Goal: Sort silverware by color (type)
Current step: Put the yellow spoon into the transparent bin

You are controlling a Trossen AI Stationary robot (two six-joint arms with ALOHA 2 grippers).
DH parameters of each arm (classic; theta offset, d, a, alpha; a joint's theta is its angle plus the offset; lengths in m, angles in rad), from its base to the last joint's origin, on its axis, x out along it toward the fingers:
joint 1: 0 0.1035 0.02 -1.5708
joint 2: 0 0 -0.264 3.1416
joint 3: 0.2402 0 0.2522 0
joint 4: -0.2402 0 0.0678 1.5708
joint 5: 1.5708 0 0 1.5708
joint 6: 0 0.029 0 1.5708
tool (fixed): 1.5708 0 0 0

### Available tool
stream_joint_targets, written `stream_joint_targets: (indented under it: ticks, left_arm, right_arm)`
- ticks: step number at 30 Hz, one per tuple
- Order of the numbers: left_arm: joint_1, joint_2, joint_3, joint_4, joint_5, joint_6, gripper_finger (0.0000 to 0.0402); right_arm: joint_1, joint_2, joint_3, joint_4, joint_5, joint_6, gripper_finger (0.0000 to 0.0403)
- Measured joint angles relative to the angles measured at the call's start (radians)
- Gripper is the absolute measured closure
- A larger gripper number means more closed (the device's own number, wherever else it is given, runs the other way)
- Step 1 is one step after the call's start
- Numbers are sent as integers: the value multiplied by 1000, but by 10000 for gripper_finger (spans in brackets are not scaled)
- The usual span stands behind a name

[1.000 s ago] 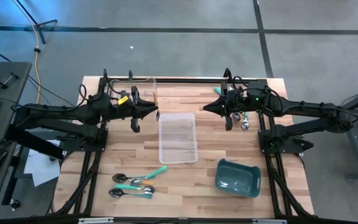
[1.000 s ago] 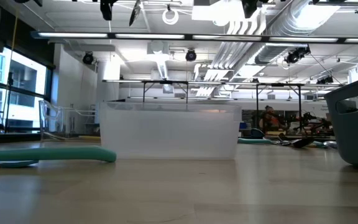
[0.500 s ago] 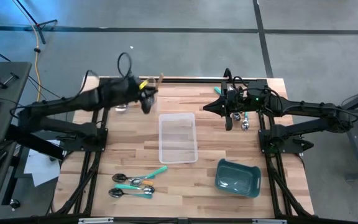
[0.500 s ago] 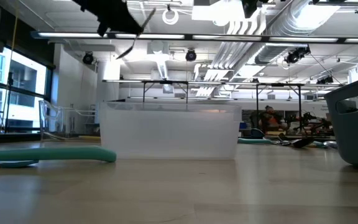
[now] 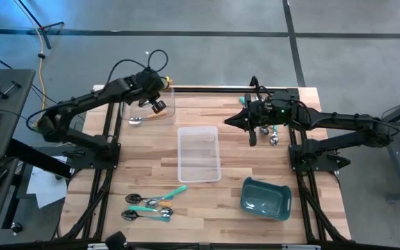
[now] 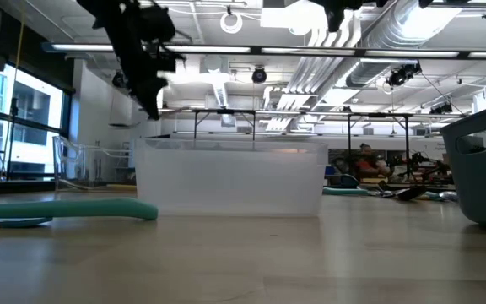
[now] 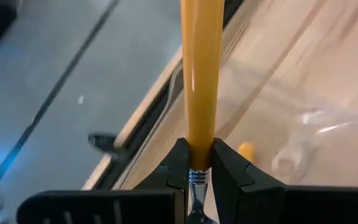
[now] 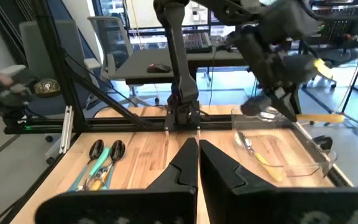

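Looking straight down from overhead, the left gripper (image 5: 155, 104) hangs over the clear tray (image 5: 146, 104) at the far left corner of the worktop (image 5: 207, 201), its jaws clamped on an orange-handled spoon (image 5: 164, 88). Inside that tray lies another orange spoon (image 5: 146, 119). A second clear tray (image 5: 199, 153) sits mid-worktop, apart from the first. Near the front left edge lies a small heap of teal-handled spoons (image 5: 151, 205), and a teal bin (image 5: 266, 198) stands toward the front right. The right gripper (image 5: 253, 132) waits by the far right side, just beside a couple of spoons (image 5: 273, 135) lying under its arm.

From the worktop-level view, the left gripper (image 6: 146, 80) hangs in the air above and to the side of the middle clear tray (image 6: 230, 179). A teal handle (image 6: 66, 209) lies flat at the left, and the bin's wall (image 6: 479, 169) rises at the right edge.

The left wrist view shows the dark fingers (image 7: 177, 165) pinching the orange handle (image 7: 202, 74) close to where the metal neck begins; the handle runs straight away from the camera, with the clear tray and a bit of orange in it blurred beneath.

In the right wrist view that gripper's (image 8: 198, 158) jaws are pressed together on nothing. Beyond them the far tray (image 8: 284, 149) holds an orange spoon (image 8: 263, 158), the left arm carries its spoon (image 8: 319, 116) above it, and four spoons (image 8: 101, 163) rest on the wood to the left.
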Motion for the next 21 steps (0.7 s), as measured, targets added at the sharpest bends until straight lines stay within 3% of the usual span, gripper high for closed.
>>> stream_joint_targets:
  ticks: [8,21]
  left_arm:
    - [72,152,0,-103,6,12,377]
    - [96,277,0,-142,138,124,370]
  right_arm:
    - [0,40,0,-8,0,2,403]
    - [0,61,0,-7,-3,2,403]
